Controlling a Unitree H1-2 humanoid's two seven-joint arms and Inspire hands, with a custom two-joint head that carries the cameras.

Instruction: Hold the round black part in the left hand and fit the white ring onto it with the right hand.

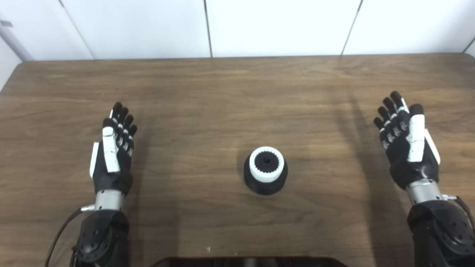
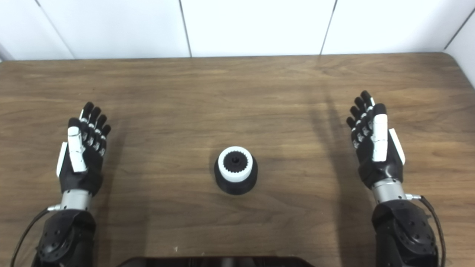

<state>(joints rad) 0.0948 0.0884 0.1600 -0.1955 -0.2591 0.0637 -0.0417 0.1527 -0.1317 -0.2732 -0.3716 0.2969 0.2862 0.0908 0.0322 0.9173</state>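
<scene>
A dark panel [image 1: 248, 261] lies nearest me; my left hand [image 1: 113, 150] and right hand [image 1: 408, 142] rest empty, fingers apart, well clear of the black part [image 1: 265, 183] mid-bench, where the white ring [image 1: 267, 164] sits on it, so any careless reach could unseat the ring.

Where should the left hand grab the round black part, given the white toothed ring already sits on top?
Probably the lower black skirt of the round black part, below the white toothed ring. It stands upright on the wooden table, sides bare. The left hand is open, so come in level from the left and wrap the wall.
</scene>
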